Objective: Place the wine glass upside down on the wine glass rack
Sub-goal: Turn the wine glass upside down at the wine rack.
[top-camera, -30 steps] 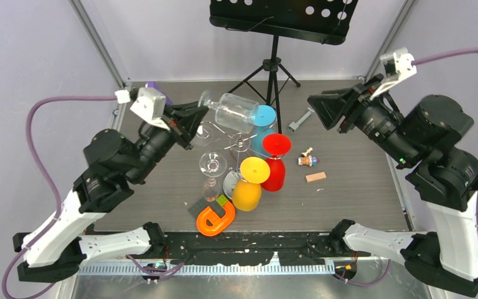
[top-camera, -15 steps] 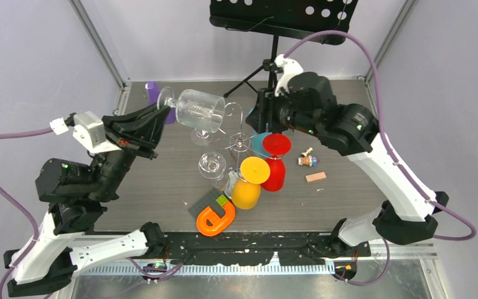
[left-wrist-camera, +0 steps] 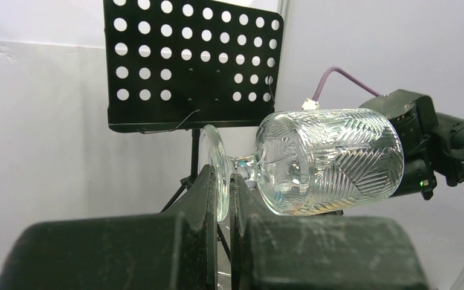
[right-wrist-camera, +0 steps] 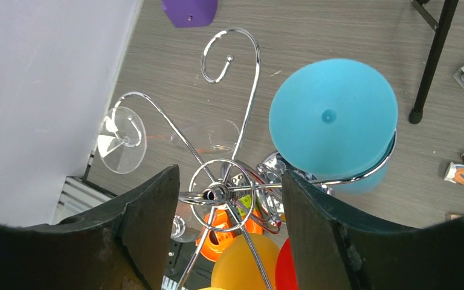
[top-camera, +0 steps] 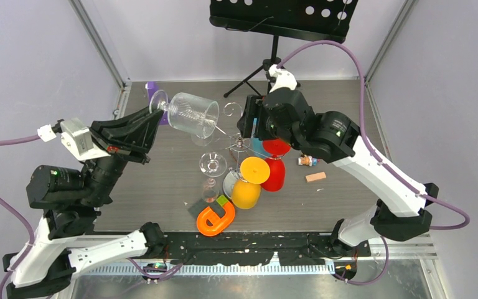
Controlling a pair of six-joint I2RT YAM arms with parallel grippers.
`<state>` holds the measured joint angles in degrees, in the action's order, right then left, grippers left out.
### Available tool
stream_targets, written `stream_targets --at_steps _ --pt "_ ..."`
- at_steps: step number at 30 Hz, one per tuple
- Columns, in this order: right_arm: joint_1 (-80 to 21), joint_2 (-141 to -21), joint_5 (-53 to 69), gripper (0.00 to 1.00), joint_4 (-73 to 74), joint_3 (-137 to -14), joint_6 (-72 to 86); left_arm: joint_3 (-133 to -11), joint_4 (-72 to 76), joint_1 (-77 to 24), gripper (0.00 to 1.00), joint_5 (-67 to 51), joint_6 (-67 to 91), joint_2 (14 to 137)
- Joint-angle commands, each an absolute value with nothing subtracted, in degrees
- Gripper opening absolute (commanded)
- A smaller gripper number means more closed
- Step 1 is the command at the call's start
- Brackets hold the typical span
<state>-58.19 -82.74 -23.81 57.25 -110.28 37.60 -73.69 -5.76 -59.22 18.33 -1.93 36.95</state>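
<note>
Over the wine glass rack [top-camera: 239, 144], swung the right gripper [right-wrist-camera: 229, 178] in from the far right within the last second, arm arched high, wrist aimed slantwise down at the shiny chrome hub; left its jaws apart either side of the hub, clamping nothing. Left of the rack, drew the wine glass [top-camera: 190, 115] back from above the curled wire arms. Kept the left gripper [left-wrist-camera: 220, 181] pinched shut on the flat round foot, forearm raised, cut-crystal bowl tipped sideways, mouth toward the rack. Beside the hub, noted a smooth blue goblet [right-wrist-camera: 332, 118] foot-up, one wire arm curving round it.
</note>
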Motion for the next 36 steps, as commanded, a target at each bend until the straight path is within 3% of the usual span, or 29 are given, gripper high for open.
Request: stream_targets --at_steps 1,12,16,24,36 --pt "-61.0 -83.1 -31.8 0.70 55.5 -108.3 41.8 -74.0 -1.5 -59.1 0.00 17.2 -0.5 35.4" --pt "-66.0 -87.3 -41.4 0.71 56.7 -110.0 42.3 -73.3 -2.7 -59.2 0.00 16.9 -0.4 33.3" --pt "-66.9 -87.9 -44.1 0.64 57.2 -110.0 41.7 -72.9 -2.8 -59.2 0.00 16.9 1.0 33.0" --pt "-68.4 -89.2 -46.1 0.38 57.2 -110.3 39.7 -72.3 -2.8 -59.2 0.00 17.0 1.4 32.9" --pt "-69.1 -87.6 -42.2 0.27 50.7 -105.5 31.9 -71.6 -3.0 -59.2 0.00 17.7 2.0 32.9"
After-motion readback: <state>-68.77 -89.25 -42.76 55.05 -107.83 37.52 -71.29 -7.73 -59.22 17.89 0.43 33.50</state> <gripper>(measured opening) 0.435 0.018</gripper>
